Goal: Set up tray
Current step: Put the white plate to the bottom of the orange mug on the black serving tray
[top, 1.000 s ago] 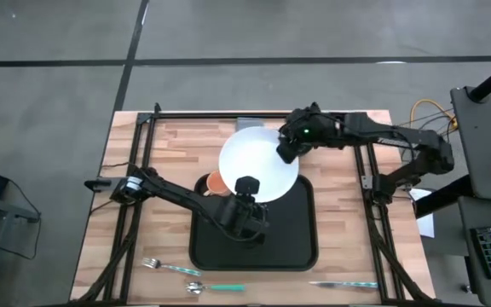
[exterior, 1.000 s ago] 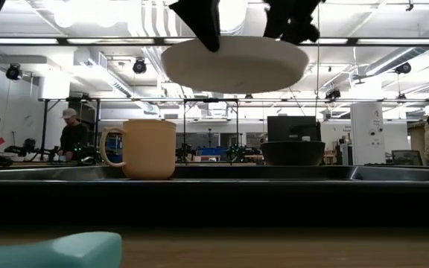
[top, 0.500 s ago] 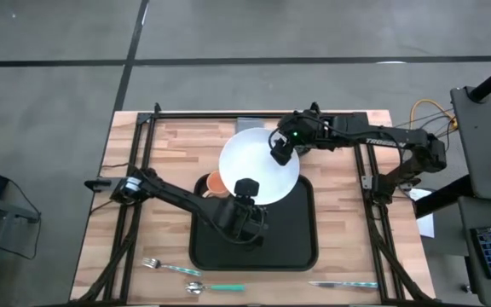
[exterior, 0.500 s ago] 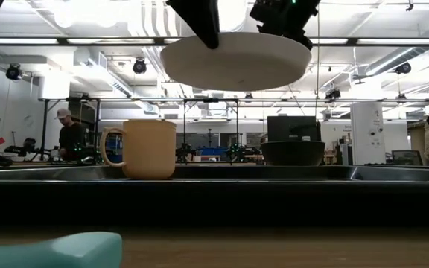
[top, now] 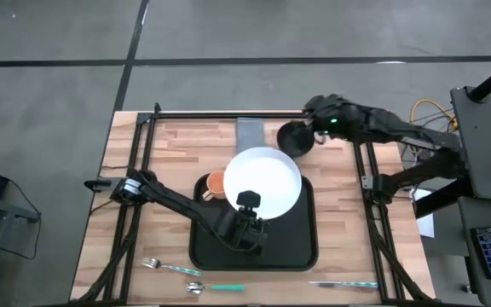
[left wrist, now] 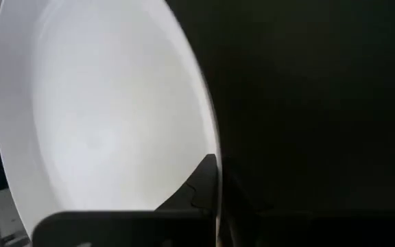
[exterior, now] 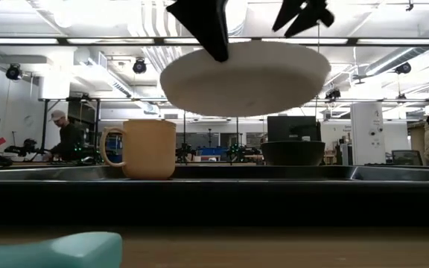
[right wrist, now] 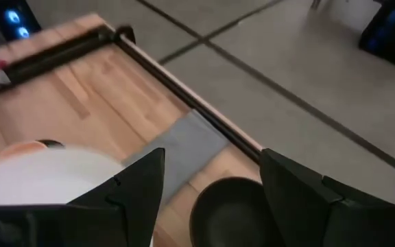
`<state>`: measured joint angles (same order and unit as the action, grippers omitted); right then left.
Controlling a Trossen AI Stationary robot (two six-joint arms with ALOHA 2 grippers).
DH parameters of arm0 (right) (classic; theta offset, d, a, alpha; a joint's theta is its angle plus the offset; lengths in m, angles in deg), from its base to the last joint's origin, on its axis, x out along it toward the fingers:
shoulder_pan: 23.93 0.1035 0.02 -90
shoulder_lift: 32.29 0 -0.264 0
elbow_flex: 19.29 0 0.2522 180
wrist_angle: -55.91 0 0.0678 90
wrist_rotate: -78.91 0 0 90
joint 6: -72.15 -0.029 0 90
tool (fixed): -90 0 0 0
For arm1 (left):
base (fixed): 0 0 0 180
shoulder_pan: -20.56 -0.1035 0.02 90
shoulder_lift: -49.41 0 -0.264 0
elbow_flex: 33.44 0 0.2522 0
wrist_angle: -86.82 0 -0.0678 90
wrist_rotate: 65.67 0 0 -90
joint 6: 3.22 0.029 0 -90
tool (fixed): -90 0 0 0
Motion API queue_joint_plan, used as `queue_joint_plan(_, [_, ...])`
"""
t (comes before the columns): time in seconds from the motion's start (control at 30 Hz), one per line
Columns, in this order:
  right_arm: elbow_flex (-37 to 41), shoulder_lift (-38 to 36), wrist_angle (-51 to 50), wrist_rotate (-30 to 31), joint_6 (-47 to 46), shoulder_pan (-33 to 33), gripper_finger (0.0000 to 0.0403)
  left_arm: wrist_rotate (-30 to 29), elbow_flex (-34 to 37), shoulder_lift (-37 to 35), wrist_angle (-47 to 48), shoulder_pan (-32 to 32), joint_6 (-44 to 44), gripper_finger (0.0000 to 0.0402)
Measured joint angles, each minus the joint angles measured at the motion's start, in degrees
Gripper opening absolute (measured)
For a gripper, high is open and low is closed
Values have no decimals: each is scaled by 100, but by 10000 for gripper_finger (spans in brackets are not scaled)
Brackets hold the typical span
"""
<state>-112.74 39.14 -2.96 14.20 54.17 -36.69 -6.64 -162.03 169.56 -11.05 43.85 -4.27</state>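
Right gripper (top: 301, 138) is backing off, fingers open and empty; left gripper (top: 247, 205) is carrying the plate (top: 262, 181) clamped above the tray (top: 301, 247). Thin rim grip: plate could be slipping toward the mug (top: 214, 183).

The round white plate (top: 262, 180) covers the far part of the large flat black tray (top: 297, 247) and at most a small edge of the tan mug (top: 214, 183), of which most of the body and an orange inside show from above. The left pincer (top: 247, 201) grips the plate's near rim; its lower finger is hidden beneath. In the low view both arms are cut off by the top edge. The right pincer (top: 301, 136) blocks part of the dark round bowl (top: 294, 141). Distant people in the room are too small to make out.
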Motion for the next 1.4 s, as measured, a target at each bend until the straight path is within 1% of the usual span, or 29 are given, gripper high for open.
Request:
queue_joint_plan(0.17, [22,-389,-106,-10,0,-6,226,224,432,0,-576,153,-171,0])
queue_joint_plan(0.33, [23,-539,-110,-8,3,-6,226,304,900,14,-1178,367,-269,0])
queue_joint_plan(0.53, [23,-491,-106,7,22,-51,226,414,1218,30,-1237,637,-766,0])
queue_joint_plan(0.67, [25,-390,-123,16,17,-67,226,414,1331,33,-1276,770,-883,0])
queue_joint_plan(0.93, [28,-301,-106,14,5,-67,226,698,1454,45,-1594,818,-1041,0])
queue_joint_plan(1.1, [28,-307,-123,5,3,-65,226,804,1846,134,-2031,818,-1044,0])
queue_joint_plan(1.2, [31,-307,-140,3,18,-65,226,812,2129,149,-2110,797,-1214,0])
queue_joint_plan(1.33, [41,-307,-139,3,22,-65,226,820,2348,146,-2296,778,-1311,0])
queue_joint_plan(1.4, [41,-309,-136,3,42,-65,226,858,2423,149,-2543,772,-1319,0])
